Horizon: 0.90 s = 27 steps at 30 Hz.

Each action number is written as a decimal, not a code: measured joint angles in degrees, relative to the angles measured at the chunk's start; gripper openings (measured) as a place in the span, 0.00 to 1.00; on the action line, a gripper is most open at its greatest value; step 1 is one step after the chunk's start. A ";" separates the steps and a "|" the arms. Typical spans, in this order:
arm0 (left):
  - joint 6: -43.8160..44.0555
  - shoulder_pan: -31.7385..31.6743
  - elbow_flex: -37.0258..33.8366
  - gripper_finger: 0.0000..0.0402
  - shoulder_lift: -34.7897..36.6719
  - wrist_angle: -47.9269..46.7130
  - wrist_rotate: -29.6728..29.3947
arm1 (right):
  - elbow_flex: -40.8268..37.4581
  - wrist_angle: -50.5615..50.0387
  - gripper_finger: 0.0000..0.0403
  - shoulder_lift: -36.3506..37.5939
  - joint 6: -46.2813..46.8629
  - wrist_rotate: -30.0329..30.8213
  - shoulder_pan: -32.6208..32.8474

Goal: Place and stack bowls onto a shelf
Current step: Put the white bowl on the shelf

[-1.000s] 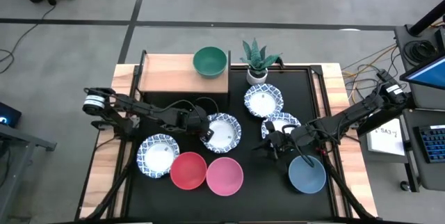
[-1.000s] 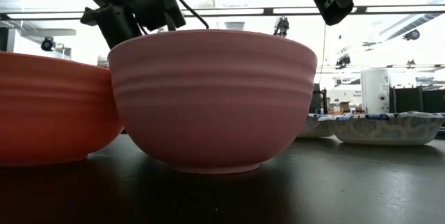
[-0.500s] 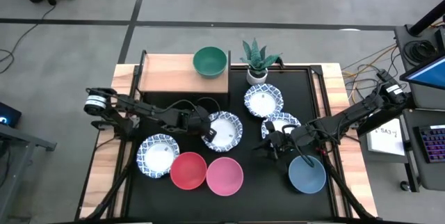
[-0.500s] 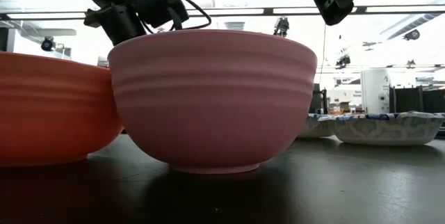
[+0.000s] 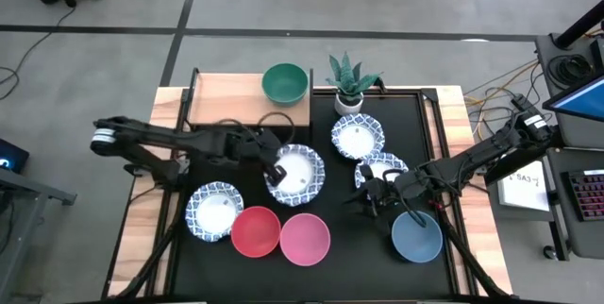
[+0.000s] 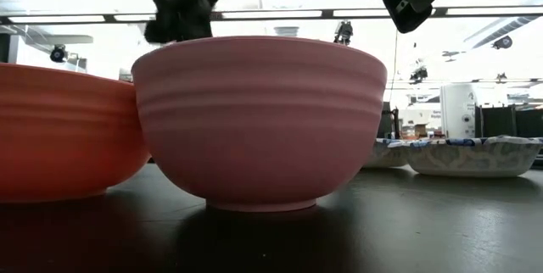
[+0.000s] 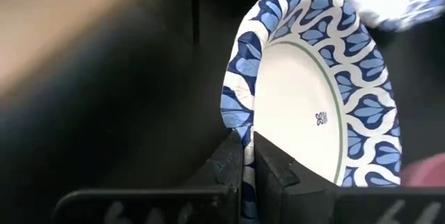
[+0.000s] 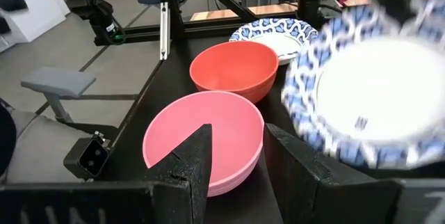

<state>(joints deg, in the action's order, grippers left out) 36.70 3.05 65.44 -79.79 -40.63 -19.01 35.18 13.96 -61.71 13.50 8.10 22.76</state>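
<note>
Black bench point(image 5: 189, 266) on a grey workshop floor, wooden shelf point(image 5: 226, 101) at the far left corner. Left fingers point(image 7: 240, 172) pinched shut on the near rim of a blue-rimmed white bowl point(image 5: 297, 174), tipped up off the surface and blurred as seen from the right wrist. Left gripper point(image 5: 272, 169) at mid-bench, just in front of the shelf. Right fingers point(image 8: 195, 161) parted and holding nothing; right gripper point(image 5: 368, 195) waiting between a second patterned bowl point(image 5: 379, 169) and the grey-blue bowl point(image 5: 416, 236).

Progress, judged: barely begun. Only the green bowl point(image 5: 284, 82) on the shelf. Still down on the bench: third patterned bowl point(image 5: 359, 136) beside the potted plant point(image 5: 350, 79), fourth patterned bowl point(image 5: 214, 211), red bowl point(image 5: 256, 231), pink bowl point(image 5: 305, 239). Seven left to shelve and stack, counting the one gripped.
</note>
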 joint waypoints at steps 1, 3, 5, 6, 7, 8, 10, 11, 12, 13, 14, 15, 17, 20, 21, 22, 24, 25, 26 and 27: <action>-1.08 0.00 1.38 0.00 1.39 -1.94 -0.01 | 0.00 0.01 0.29 0.00 0.00 0.00 0.00; -2.72 0.00 4.30 0.00 4.08 -6.51 -0.08 | 0.00 0.02 0.29 0.00 -0.01 0.00 0.00; -3.80 0.00 7.38 0.00 6.58 -11.39 -1.16 | -0.02 0.03 0.29 0.00 0.00 0.00 0.00; -4.34 0.01 9.01 0.00 7.76 -13.92 -2.20 | -0.02 0.04 0.29 0.00 0.00 0.02 0.00; -4.88 0.00 10.51 0.00 9.04 -16.38 -3.44 | -0.02 0.07 0.29 0.00 0.00 0.04 0.00; -5.14 -0.14 12.00 0.00 10.23 -19.36 -4.82 | -0.04 0.08 0.29 0.00 0.00 0.04 0.00; -4.41 -0.69 14.68 0.00 12.52 -25.05 -8.43 | -0.04 0.27 0.29 0.00 0.00 0.05 -0.02; -3.72 -0.86 15.77 0.00 13.67 -27.42 -10.17 | -0.07 0.46 0.29 0.00 -0.01 0.05 -0.02; -3.29 -0.98 16.63 0.00 14.86 -29.46 -11.58 | -0.07 0.52 0.29 0.00 0.00 0.07 -0.01; -3.15 -1.08 17.34 0.00 16.19 -31.04 -12.73 | -0.07 0.52 0.29 0.00 0.00 0.07 -0.02; -3.10 -1.19 17.84 0.00 17.59 -31.99 -13.69 | -0.07 0.52 0.29 0.00 0.00 0.07 -0.02; -3.04 -1.45 18.17 0.00 18.99 -32.40 -14.66 | -0.07 0.52 0.29 0.00 0.00 0.07 -0.02; -3.01 -2.52 18.32 0.00 21.80 -32.34 -17.14 | -0.07 0.95 0.29 0.00 -0.02 0.07 -0.02; -2.98 -5.69 18.10 0.00 25.17 -32.29 -23.89 | -0.07 1.84 0.29 0.00 -0.02 0.08 -0.02; -3.07 -7.20 17.87 0.00 26.09 -32.37 -25.96 | -0.07 1.81 0.29 0.00 -0.02 0.08 -0.02; -3.52 -9.01 17.67 0.00 26.85 -32.43 -27.18 | -0.07 1.79 0.29 0.00 -0.02 0.09 -0.02; -5.25 -13.39 17.48 0.00 27.86 -32.35 -28.00 | -0.07 1.80 0.29 0.00 -0.02 0.09 -0.02; -6.14 -15.88 17.45 0.00 28.17 -32.36 -28.02 | -0.07 1.81 0.29 0.00 -0.02 0.09 -0.02; -7.09 -18.39 17.45 0.00 28.27 -32.35 -27.95 | -0.07 1.81 0.29 0.00 -0.02 0.09 -0.02; -8.12 -20.84 17.45 0.00 28.25 -32.32 -27.45 | -0.07 1.80 0.29 0.00 -0.02 0.09 -0.02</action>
<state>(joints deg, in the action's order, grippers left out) 28.58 -17.79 82.89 -51.54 -72.96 -46.47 35.11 15.76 -61.71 13.47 8.19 22.74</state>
